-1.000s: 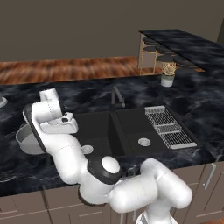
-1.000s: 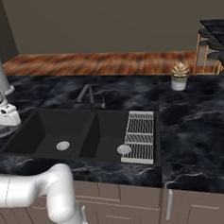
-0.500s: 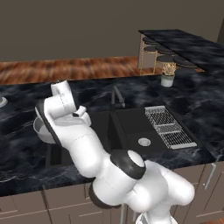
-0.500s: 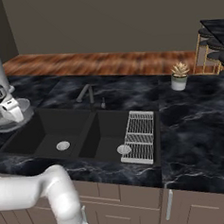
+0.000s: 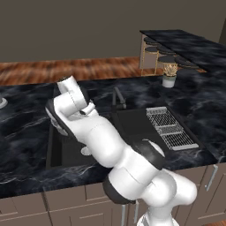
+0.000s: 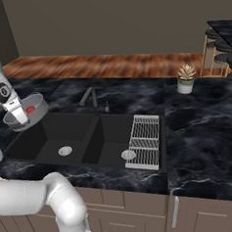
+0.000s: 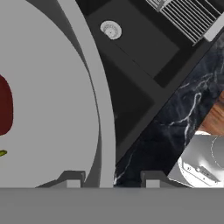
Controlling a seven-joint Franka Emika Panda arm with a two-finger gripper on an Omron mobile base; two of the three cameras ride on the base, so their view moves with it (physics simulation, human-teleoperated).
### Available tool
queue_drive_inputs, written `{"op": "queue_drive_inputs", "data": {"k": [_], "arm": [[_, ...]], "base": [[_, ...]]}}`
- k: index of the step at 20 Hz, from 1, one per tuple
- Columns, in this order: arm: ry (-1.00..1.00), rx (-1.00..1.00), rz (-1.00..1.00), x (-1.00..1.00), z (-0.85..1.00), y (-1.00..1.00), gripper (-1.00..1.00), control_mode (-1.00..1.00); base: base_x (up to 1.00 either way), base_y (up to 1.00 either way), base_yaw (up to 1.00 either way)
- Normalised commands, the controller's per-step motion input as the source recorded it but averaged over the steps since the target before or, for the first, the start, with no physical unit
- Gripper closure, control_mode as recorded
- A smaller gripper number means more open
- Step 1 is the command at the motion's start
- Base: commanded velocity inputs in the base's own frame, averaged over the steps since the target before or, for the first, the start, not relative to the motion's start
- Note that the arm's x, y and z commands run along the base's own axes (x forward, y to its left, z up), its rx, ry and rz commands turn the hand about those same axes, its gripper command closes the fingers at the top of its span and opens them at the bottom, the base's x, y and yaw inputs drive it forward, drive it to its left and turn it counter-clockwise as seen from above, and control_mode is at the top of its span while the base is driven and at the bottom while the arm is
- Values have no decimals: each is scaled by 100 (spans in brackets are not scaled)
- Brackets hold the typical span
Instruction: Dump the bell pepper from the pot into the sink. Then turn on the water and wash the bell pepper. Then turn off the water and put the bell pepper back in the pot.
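My gripper (image 7: 111,177) is shut on the rim of the grey pot (image 6: 23,110), which hangs tilted above the left edge of the black sink (image 6: 50,135). In the right base view the gripper (image 6: 15,116) sits at the pot's near-left side. The red bell pepper (image 6: 30,109) lies inside the pot near the middle of its floor. In the hand view the pot's pale inside (image 7: 48,100) is at the left, with the bell pepper (image 7: 4,105) cut off by the left edge. The dark faucet (image 6: 89,96) stands behind the basins, and no water runs.
Each basin has a silver drain (image 6: 65,151) (image 6: 128,155). A ribbed drying rack (image 6: 146,140) lies along the sink's right side. A small potted plant (image 6: 186,78) stands on the counter at the back right. An upright white roll holder stands on the counter near the pot.
The pot has come up off the counter at the left and moved right to the left basin's edge, tilting as it went; the arm swung with it.
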Motion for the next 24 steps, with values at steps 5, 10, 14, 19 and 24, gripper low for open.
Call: {"op": "queue_drive_inputs", "data": {"k": [5, 10, 14, 19, 24], "arm": [[-7, 0, -19, 25, 17, -16, 100, -100], [-7, 0, -15, 38, 20, -6, 100, -100], [-7, -2, -13, 42, 23, -7, 100, -100], [-1, -8, -12, 39, 6, -6, 100, -100], [0, -11, -10, 35, 0, -11, 100, -100]], "base": [[0, 0, 0], [0, 0, 0], [0, 0, 0], [0, 0, 0], [0, 0, 0]]}}
